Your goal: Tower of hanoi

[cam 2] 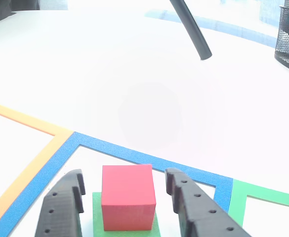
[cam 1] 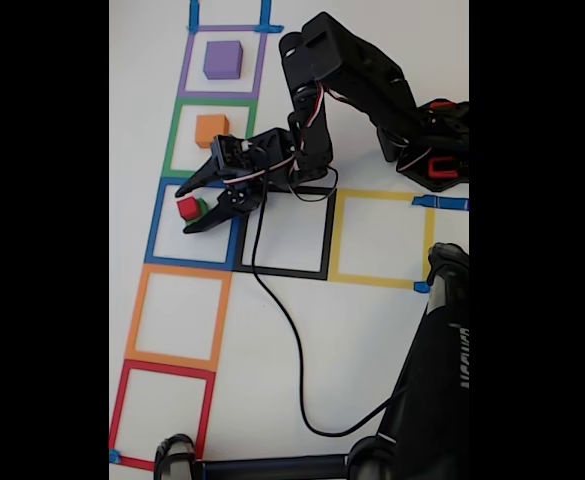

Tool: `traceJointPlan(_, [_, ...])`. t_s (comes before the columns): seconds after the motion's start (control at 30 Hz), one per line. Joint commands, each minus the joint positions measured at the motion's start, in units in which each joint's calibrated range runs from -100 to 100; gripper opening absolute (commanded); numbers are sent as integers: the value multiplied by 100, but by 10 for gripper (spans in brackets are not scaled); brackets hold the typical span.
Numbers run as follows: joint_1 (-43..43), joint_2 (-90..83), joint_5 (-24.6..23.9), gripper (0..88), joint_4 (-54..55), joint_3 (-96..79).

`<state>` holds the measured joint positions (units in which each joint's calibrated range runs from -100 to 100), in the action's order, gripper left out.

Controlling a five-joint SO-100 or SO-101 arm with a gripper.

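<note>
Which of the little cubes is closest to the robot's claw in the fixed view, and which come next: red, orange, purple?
Measured from the gripper in the fixed view:
1. Red cube: between the open fingers, on a green block in the blue square.
2. Orange cube: one square up, in the green square.
3. Purple cube: farthest, in the purple square at the top.

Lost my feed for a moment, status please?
Hand open, straddling red cube. Red cube sits on green block inside blue square. Nothing blocking.
</note>
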<state>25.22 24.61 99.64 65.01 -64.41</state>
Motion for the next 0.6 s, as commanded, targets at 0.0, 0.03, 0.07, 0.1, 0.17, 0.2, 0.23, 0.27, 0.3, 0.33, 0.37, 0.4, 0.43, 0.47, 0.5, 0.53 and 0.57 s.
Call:
traceJointPlan(0.0, [76, -59, 36, 128, 9, -5])
traceJointPlan(0.03, [86, -59, 36, 119, 9, -5])
traceJointPlan(0.07, [96, -59, 36, 115, 9, -14])
traceJointPlan(0.1, [105, -59, 36, 110, 9, -23])
traceJointPlan(0.17, [115, -59, 36, 105, 9, -41])
traceJointPlan(0.2, [115, -59, 36, 103, 9, -50])
traceJointPlan(0.23, [115, -59, 36, 97, 9, -59])
traceJointPlan(0.27, [115, -59, 36, 92, 9, -77])
traceJointPlan(0.3, [115, -67, 36, 87, 9, -95])
traceJointPlan(0.33, [115, -67, 36, 78, 9, -114])
traceJointPlan(0.37, [115, -75, 36, 74, 9, -132])
traceJointPlan(0.4, [115, -75, 36, 68, 9, -141])
traceJointPlan(0.43, [115, -83, 36, 66, 9, -159])
traceJointPlan(0.47, [115, -91, 36, 64, 9, -177])
traceJointPlan(0.5, [115, -91, 36, 61, 25, -205])
traceJointPlan(0.53, [124, -99, 36, 59, 25, -214])
traceJointPlan(0.57, [124, -99, 36, 56, 25, -214])
